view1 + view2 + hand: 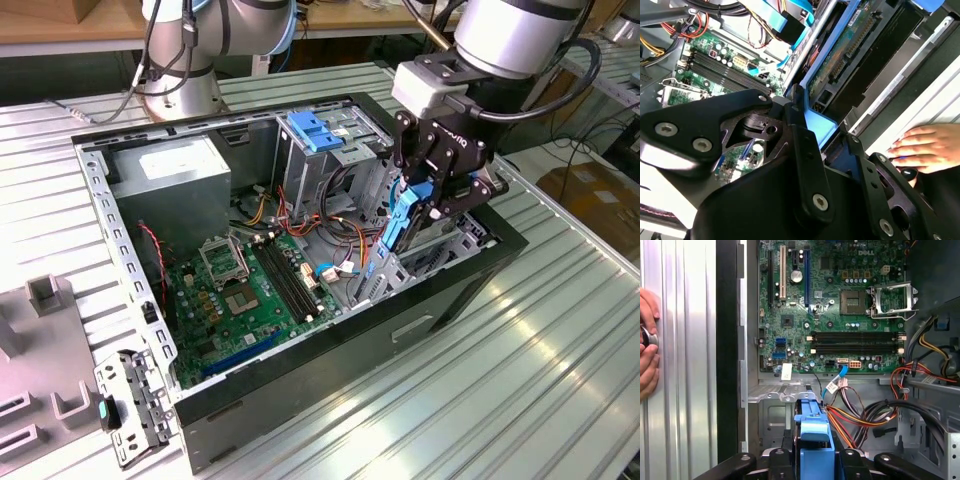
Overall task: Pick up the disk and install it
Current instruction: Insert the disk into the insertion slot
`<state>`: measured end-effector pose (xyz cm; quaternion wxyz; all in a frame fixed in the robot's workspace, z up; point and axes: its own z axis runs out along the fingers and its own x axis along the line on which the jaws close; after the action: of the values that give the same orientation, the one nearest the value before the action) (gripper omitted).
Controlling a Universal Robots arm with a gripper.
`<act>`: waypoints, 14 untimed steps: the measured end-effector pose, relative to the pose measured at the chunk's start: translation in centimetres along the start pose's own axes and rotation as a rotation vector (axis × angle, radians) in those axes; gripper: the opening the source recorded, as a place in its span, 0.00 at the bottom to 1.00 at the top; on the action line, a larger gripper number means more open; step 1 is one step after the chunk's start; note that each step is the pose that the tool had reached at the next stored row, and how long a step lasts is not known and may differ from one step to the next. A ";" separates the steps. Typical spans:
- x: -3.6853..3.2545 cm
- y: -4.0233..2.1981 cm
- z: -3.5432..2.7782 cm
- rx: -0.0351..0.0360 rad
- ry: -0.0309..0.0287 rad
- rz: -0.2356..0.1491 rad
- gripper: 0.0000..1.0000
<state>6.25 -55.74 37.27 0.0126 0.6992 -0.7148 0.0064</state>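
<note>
Open case (pixel 300 385) on a slatted table (pixel 520 380); motherboard (pixel 240 290) flat on the case floor. Gripper (pixel 430 195) is clamped on the disk (pixel 403 228), which stands on edge, tilted, at the case's end on the exterior view's right, lower end inside. A hand (pixel 922 147) rests on the table just outside the case wall.
</note>
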 end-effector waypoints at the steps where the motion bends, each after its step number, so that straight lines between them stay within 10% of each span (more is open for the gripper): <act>1: 0.00 0.00 0.10 0.0002 0.0001 0.000 0.37; 14: -0.01 0.00 0.52 0.0007 0.0001 0.000 0.45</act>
<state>6.24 -55.74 36.75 0.0124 0.6991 -0.7148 0.0066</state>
